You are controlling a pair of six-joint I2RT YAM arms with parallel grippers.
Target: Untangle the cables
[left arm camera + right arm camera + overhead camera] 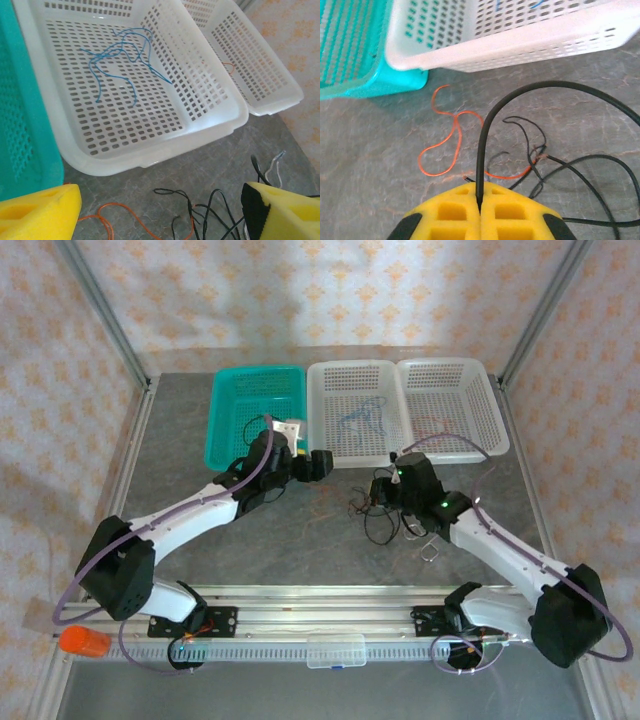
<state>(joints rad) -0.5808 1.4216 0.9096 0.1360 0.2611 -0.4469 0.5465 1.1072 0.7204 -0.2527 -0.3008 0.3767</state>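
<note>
Cables, thin black and red-orange wires (385, 522), lay tangled at the grey table's (300, 545) middle, before the white perforated basket (150, 156). Right gripper (480, 202) was clamped on a black strand (481, 150). Lifting it slowly clear of the orange loop (456, 137) seemed wise, with the left gripper (160, 215), jaws apart, free to pin the rest.

Grey table (300, 545) — baskets and loose wires
Teal basket (226, 440) and two white baskets (330, 445) beyond the jaws; black wires (207, 202) and an orange wire (457, 137) just ahead of the right jaws.
</note>
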